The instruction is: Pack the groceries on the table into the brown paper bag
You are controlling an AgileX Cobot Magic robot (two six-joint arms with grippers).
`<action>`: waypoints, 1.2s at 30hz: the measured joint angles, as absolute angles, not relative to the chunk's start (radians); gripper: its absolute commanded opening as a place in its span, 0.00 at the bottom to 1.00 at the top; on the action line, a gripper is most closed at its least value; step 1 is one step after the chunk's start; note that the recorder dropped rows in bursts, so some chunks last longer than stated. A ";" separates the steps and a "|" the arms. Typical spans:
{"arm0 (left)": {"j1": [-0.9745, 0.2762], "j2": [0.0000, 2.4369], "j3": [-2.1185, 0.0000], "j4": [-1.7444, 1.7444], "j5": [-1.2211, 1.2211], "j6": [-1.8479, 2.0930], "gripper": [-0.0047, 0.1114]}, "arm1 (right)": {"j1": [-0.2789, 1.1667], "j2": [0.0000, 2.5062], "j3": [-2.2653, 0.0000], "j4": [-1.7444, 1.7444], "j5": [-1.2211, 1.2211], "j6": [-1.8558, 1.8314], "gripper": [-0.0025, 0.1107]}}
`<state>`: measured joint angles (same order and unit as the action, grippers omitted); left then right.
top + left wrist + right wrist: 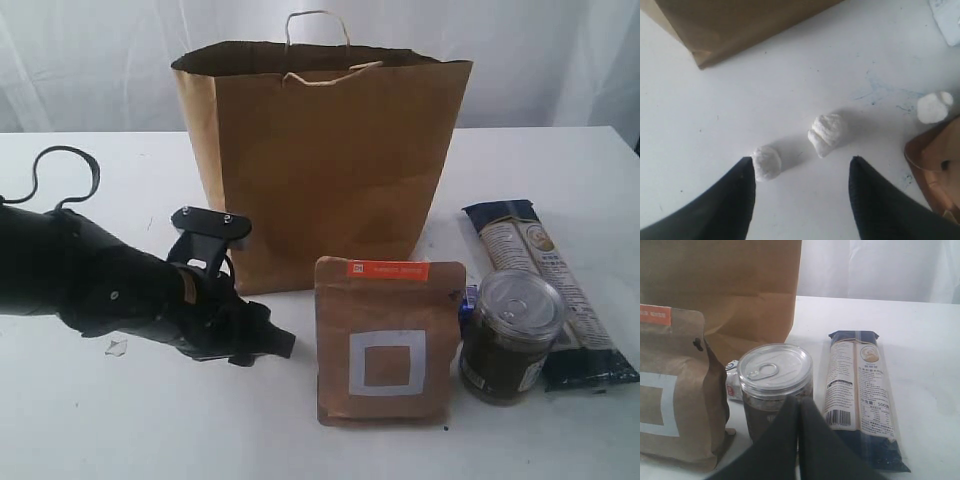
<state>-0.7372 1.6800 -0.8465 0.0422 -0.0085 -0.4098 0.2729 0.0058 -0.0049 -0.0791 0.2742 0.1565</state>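
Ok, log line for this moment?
left jaws open, empty | right jaws shut, empty | tall brown paper bag upright | brown square-marked pouch, small dark jar, long navy-tan packet on white table

- The brown paper bag (320, 170): its inside cannot be seen.
- A small red-white thing (732, 385) at ten o'clock of the small dark jar (512, 335): mostly hidden behind the brown pouch (390, 340).
- The long packet (545, 290): print too small to read.
- The left arm (60, 270), at nine o'clock: cut off by the picture's edge.
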 measured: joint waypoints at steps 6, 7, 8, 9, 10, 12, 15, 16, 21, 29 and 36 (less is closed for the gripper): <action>-0.737 1.680 -0.847 0.000 0.013 -0.394 0.55 | 0.273 0.006 -0.005 -0.079 0.274 0.157 0.02; -0.737 1.680 -0.847 0.000 0.015 -0.390 0.55 | 0.273 0.006 -0.005 -0.079 0.274 0.157 0.02; -0.737 1.680 -0.847 0.000 0.019 -0.390 0.55 | 0.273 0.006 -0.005 -0.079 0.274 0.157 0.02; -0.737 1.680 -0.847 0.000 0.024 -0.390 0.55 | 0.273 0.006 -0.005 -0.079 0.274 0.157 0.02; -0.737 1.680 -0.847 0.000 0.027 -0.390 0.55 | 0.273 0.006 -0.005 -0.079 0.274 0.157 0.02; -0.737 1.682 -0.847 0.000 0.034 -0.390 0.55 | 0.273 0.006 -0.005 -0.079 0.274 0.157 0.02; -0.737 1.684 -0.847 0.000 0.041 -0.388 0.55 | 0.273 0.006 -0.005 -0.079 0.274 0.157 0.02; -0.737 1.684 -0.847 0.000 0.043 -0.388 0.55 | 0.273 0.006 -0.005 -0.079 0.274 0.157 0.02; -0.737 1.684 -0.847 0.000 0.045 -0.387 0.55 | 0.273 0.006 -0.005 -0.079 0.274 0.157 0.02; -0.698 1.684 -0.854 0.035 0.049 -0.387 0.61 | 0.273 0.006 -0.005 -0.079 0.274 0.157 0.02; -0.685 1.713 -0.892 0.045 0.060 -0.387 0.62 | 0.273 0.006 -0.005 -0.079 0.274 0.157 0.02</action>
